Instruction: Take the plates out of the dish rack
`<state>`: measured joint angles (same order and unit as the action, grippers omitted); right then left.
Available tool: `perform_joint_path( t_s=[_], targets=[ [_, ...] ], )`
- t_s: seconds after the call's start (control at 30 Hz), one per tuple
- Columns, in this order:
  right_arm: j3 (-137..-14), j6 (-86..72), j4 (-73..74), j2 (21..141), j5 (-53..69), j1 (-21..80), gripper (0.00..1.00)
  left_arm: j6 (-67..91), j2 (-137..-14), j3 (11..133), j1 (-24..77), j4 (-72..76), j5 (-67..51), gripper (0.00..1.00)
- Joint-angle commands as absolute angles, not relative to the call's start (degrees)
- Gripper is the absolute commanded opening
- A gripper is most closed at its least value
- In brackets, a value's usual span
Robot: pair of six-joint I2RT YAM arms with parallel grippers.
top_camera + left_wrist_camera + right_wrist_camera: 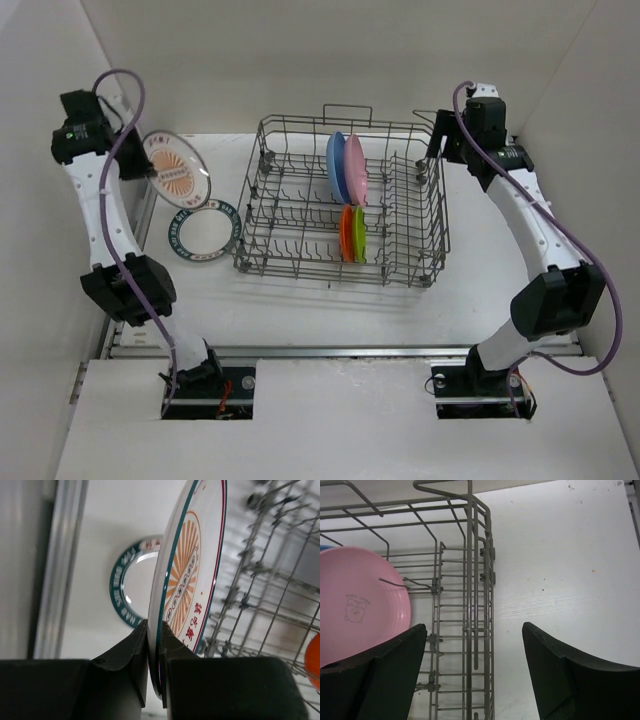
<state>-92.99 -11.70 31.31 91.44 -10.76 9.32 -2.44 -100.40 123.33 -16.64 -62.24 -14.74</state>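
By the look of it the unloading is under way but less than half done. One clear round plate with a teal lettered rim (203, 233) lies flat on the white bench (300, 310), below and just to the rack side of the left jaws. Those jaws are clamped shut on the upper rim of a white round plate with an orange sunburst centre (177, 170), holding it on edge in the air, clear of the rack and not yet set down. Four plates are left standing between the tines of the large grey wire dish rack (437, 215). A blue round plate (337, 167) and a pink round plate (354, 168) stand side by side in the far row. A smaller orange plate (346, 233) and a smaller lime-green plate (359, 233) stand side by side in the near row. The right jaws are spread wide and hold nothing. They hang over the rack's far right corner, with the pink plate off to their left and bare bench to their right. Between the right jaws and the pink plate rise the rack's raised side wall and several upright wires, so I judge that reaching it means going over that wall and down between the tines. For the left jaws, the teal-rimmed plate already takes up the spot beneath, so the held plate will likely go on top of it or beside it.
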Motion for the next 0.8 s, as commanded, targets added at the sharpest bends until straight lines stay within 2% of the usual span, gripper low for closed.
perform_joint_path(
  t_s=[0.0, 0.13, 0.3, 0.37, 0.43, 0.47, 0.53, 0.57, 0.77],
  targets=[
    [-96.67, -10.29, 30.5, 89.3, -9.49, 10.45, 0.83, -1.92, -99.32, 113.08, -23.09, -63.29, -29.15, 0.0],
    [-96.68, -7.56, 28.31, 86.84, -6.51, 15.8, 0.83, -5.87, -100.8, 104.7, -25.84, -59.51, -31.29, 0.0],
    [-98.44, -7.56, 25.85, 87.53, -1.94, 21.08, 0.78, -10.01, -107.82, 102.93, -26.46, -60.02, -31.2, 0.0],
    [-100.18, -7.56, 25.32, 88.85, -0.62, 24.15, 0.72, -10.72, -109.59, 102.92, -26.46, -60.64, -28.4, 0.07],
    [-101.6, -7.56, 25.31, 91.83, -0.62, 26.18, 0.65, -10.72, -111.0, 102.05, -26.46, -60.64, -26.03, 0.18],
    [-102.3, -7.56, 25.31, 92.98, -0.62, 27.15, 0.58, -10.72, -111.01, 100.56, -26.46, -59.86, -23.67, 0.19],
    [-104.23, -8.09, 25.31, 96.23, -1.14, 29.52, 0.53, -11.42, -111.53, 99.32, -26.46, -58.71, -22.94, 0.26],
    [-104.85, -9.39, 25.31, 97.2, -1.14, 30.05, 0.53, -12.38, -112.06, 99.32, -26.46, -58.71, -22.16, 0.36],
    [-110.82, -12.22, 25.84, 103.97, -1.14, 32.25, 0.53, -16.26, -116.45, 102.04, -25.93, -65.3, -20.74, 0.47]
  ],
)
